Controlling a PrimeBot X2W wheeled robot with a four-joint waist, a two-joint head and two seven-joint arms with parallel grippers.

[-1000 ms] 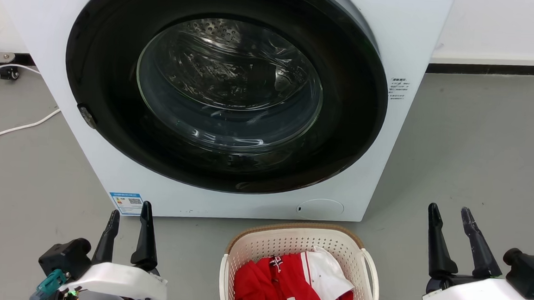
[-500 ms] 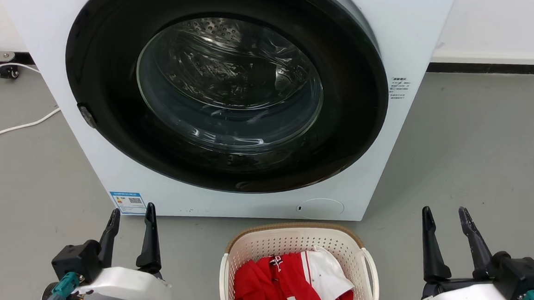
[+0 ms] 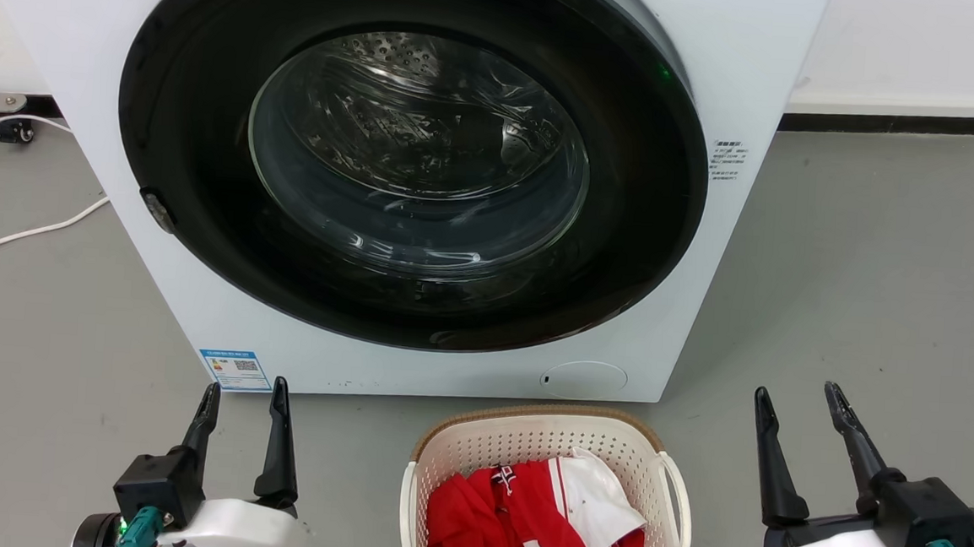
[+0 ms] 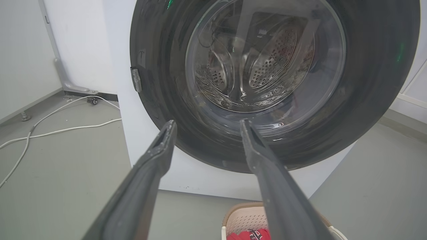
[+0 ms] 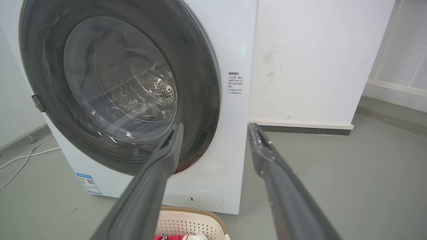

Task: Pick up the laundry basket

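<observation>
Left tool (image 3: 245, 386) and right tool (image 3: 795, 390) as high as before, both spread, empty; laundry basket (image 3: 527, 443) between them, apart.

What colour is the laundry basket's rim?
Brown, woven-look rim on the cream laundry basket; clearest in the head view.

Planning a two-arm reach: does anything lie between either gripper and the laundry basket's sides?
Nothing visible does. The open left gripper and open right gripper flank the laundry basket, with just grey floor between on each side; the washer stands behind it.
</observation>
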